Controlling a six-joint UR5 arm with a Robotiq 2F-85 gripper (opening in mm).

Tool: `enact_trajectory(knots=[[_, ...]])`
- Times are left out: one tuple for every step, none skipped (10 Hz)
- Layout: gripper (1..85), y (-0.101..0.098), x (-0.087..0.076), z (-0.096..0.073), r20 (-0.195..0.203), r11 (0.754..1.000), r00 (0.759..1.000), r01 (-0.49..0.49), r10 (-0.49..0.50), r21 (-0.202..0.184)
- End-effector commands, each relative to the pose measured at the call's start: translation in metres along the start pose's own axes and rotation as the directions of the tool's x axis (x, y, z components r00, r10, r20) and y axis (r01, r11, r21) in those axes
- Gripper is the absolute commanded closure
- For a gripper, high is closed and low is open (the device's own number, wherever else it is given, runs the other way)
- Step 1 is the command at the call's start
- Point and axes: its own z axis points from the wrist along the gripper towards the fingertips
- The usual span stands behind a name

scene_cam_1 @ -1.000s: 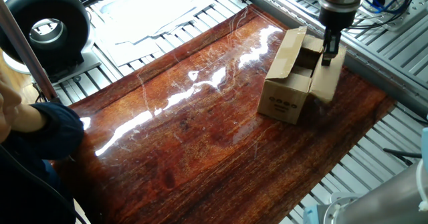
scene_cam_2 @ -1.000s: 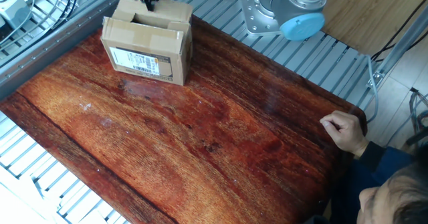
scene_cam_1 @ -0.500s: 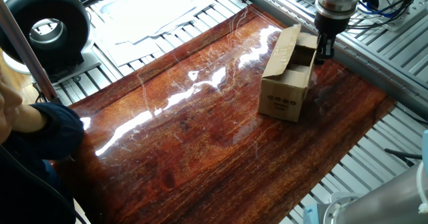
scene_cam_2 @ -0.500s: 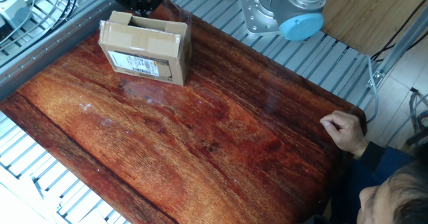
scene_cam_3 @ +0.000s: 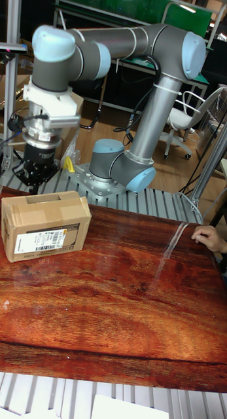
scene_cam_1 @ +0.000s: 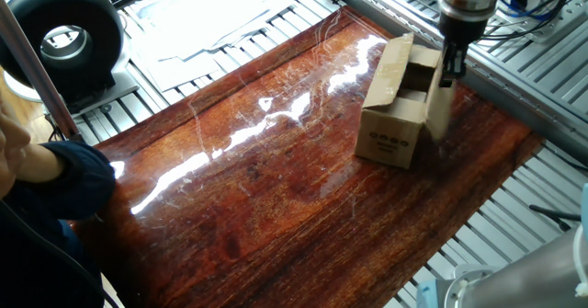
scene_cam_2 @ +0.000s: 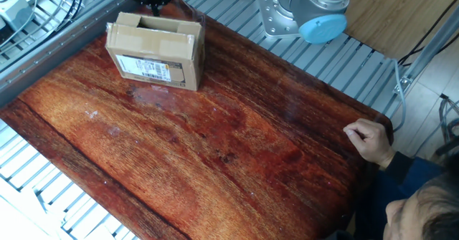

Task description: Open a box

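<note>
The box (scene_cam_1: 393,124) is a small brown cardboard carton at the far right of the wooden table (scene_cam_1: 276,188). A row of dark round marks shows on its near end face. One long flap (scene_cam_1: 390,67) stands up on its left side, and another (scene_cam_1: 439,113) hangs down on the right. My gripper (scene_cam_1: 448,76) hangs over the box's right edge by the hanging flap, fingers together, holding nothing. From the other side the box (scene_cam_2: 154,54) shows a printed label, with the gripper (scene_cam_2: 153,5) just behind its top. In the tall view the gripper (scene_cam_3: 36,188) is at the box's (scene_cam_3: 44,226) back edge.
A person's hand (scene_cam_2: 367,141) rests on the table edge opposite the box, with a dark sleeve (scene_cam_1: 55,175) near the table's left corner. The arm's base (scene_cam_2: 308,14) is bolted beside the table. A black round device (scene_cam_1: 64,32) and papers lie on the slatted bench behind.
The gripper stayed near the box's right edge. The box shifted slightly. The right flap now hangs closer to the box's side.
</note>
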Motion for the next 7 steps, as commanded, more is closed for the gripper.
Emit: enact_trajectory(knots=[[84.7,0.007,-0.002,-0.022,-0.012,1.0,1.0,-0.019,0.018,-0.018],[84.7,0.004,-0.015,-0.022,-0.008,1.0,1.0,-0.027,0.027,-0.009],[84.7,-0.001,-0.025,-0.019,0.002,1.0,1.0,-0.027,0.027,0.002],[84.7,-0.004,-0.034,-0.017,0.009,1.0,1.0,-0.028,0.028,0.002],[84.7,-0.007,-0.043,-0.016,0.011,1.0,1.0,-0.028,0.028,0.005],[84.7,-0.01,-0.053,-0.015,0.011,1.0,1.0,-0.028,0.028,0.007],[84.7,-0.012,-0.058,-0.013,0.016,1.0,0.999,-0.028,0.028,0.009]])
